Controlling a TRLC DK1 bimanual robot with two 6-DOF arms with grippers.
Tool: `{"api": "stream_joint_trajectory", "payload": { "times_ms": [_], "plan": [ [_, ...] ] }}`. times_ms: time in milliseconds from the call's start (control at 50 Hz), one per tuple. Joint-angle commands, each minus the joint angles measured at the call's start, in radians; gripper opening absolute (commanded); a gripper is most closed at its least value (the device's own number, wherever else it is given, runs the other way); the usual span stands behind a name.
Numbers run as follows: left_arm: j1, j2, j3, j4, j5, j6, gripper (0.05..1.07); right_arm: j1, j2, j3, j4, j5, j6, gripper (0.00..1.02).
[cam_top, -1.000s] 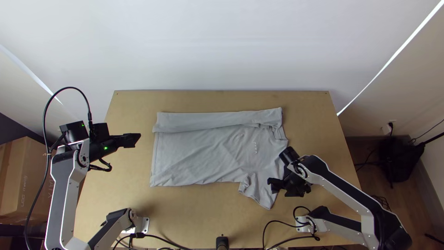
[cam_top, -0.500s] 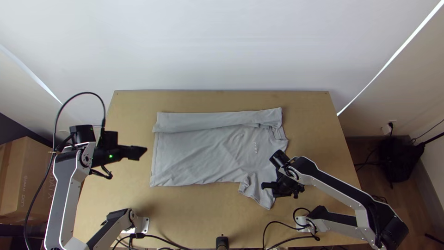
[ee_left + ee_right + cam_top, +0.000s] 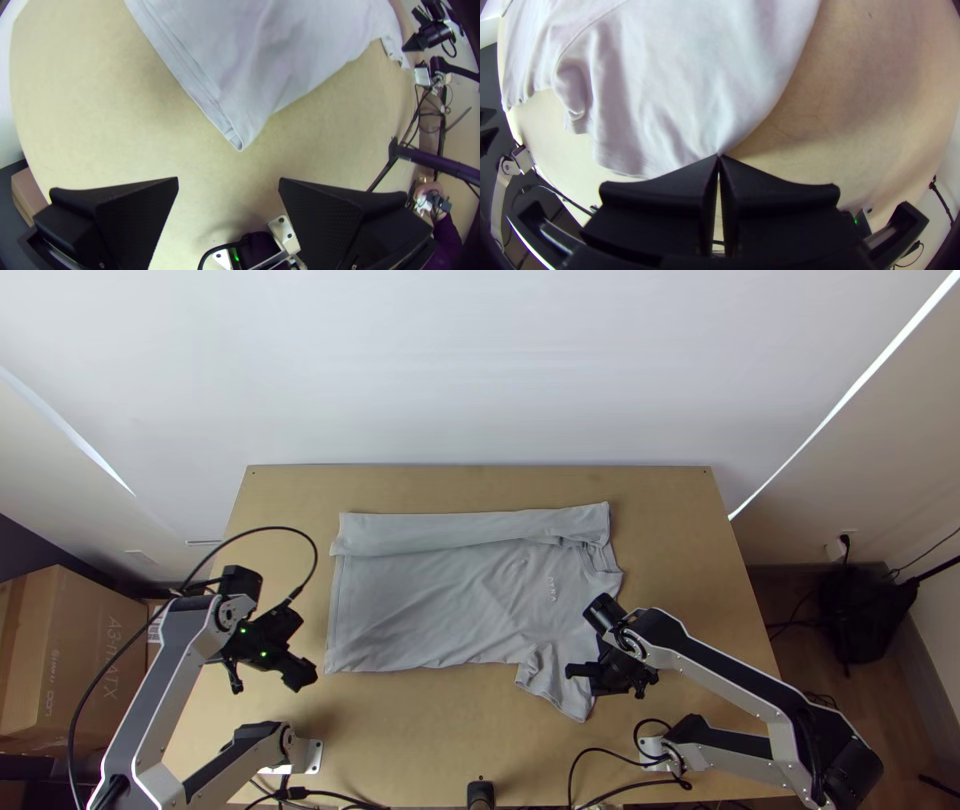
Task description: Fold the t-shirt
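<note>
Right claw [image 3: 719, 156] is pinching t-shirt [image 3: 430, 605] by sleeve [image 3: 545, 675], left claw [image 3: 228, 181] gaping near hem corner [image 3: 236, 134] — should be nipping it squarely before both are lifting level.

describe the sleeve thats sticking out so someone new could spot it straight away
On the light wooden table lies a grey t-shirt. At its right end, on the side nearest the arms' bases, find the sleeve, by the right gripper. It is a short, wrinkled flap jutting out past the body, unlike the long folded strip along the far side.
</note>
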Motion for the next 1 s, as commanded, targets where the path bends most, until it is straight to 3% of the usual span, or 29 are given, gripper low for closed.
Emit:
{"api": "stream_joint_trajectory", "payload": {
  "times_ms": [0,60,220,320,520,620,720,980],
  "plan": [
    [-0.041,0.037,-0.035,0.029,-0.021,0.014,1.01,0.006,-0.02,-0.01,-0.005,0.009,-0.003,0.02],
    [-0.061,0.074,-0.036,0.035,-0.019,0.004,0.92,0.006,-0.023,-0.01,-0.008,0.009,-0.001,0.02],
    [-0.127,0.166,-0.05,0.088,-0.021,-0.039,0.91,0.006,-0.037,-0.015,-0.011,0.012,-0.003,0.02],
    [-0.17,0.205,-0.048,0.116,-0.019,-0.053,0.79,0.006,-0.051,-0.016,-0.01,0.021,-0.007,0.02],
    [-0.225,0.263,-0.051,0.176,-0.01,-0.092,0.77,-0.005,-0.072,-0.013,-0.01,0.033,-0.019,0.02],
    [-0.233,0.255,-0.061,0.246,0.022,-0.089,0.5,-0.028,-0.078,-0.015,-0.01,0.041,-0.035,0.02],
    [-0.238,0.232,-0.077,0.328,0.061,-0.052,0.08,-0.057,-0.086,-0.013,-0.013,0.044,-0.05,0.02],
    [-0.163,0.228,-0.09,0.368,0.076,-0.004,0.08,-0.195,-0.129,-0.015,-0.033,0.055,-0.141,0.02]
  ]
}}
